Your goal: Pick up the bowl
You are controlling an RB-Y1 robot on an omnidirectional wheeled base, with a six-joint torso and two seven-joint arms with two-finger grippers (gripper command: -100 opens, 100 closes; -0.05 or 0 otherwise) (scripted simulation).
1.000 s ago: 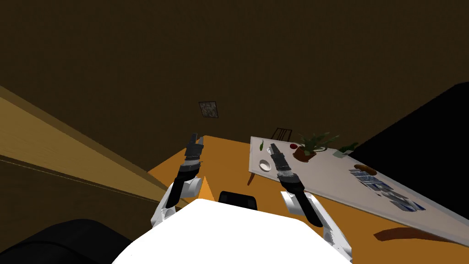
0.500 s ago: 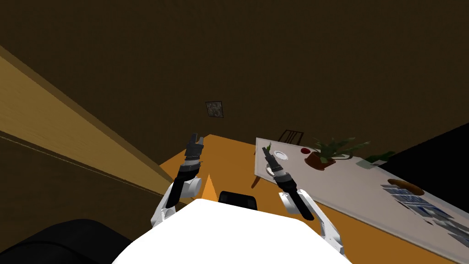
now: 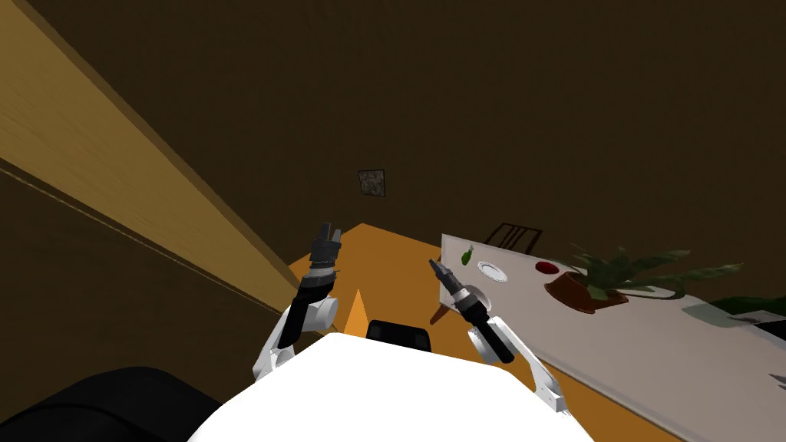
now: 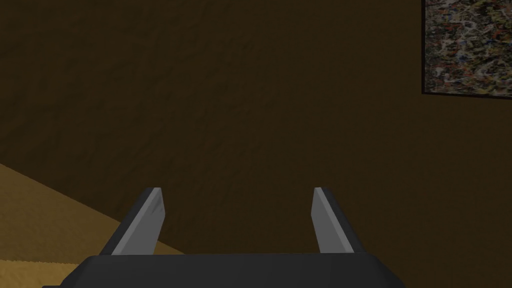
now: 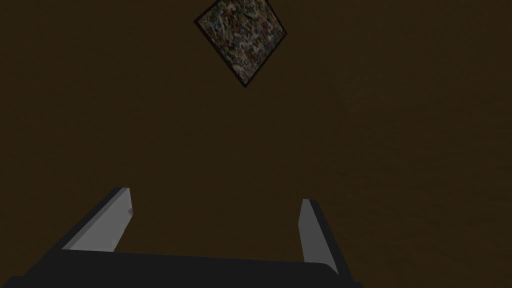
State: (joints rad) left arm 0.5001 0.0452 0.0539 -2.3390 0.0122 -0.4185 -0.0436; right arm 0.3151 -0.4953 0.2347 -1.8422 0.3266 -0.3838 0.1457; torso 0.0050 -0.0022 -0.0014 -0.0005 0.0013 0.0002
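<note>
The white bowl (image 3: 477, 292) sits near the end of the grey desk (image 3: 537, 322), close to a plate (image 3: 492, 271). My right arm hides part of it. The right pincer (image 3: 434, 264) is up by the desk's end, wide open. The left pincer (image 3: 326, 232) is wide open too, well away from the desk
</note>
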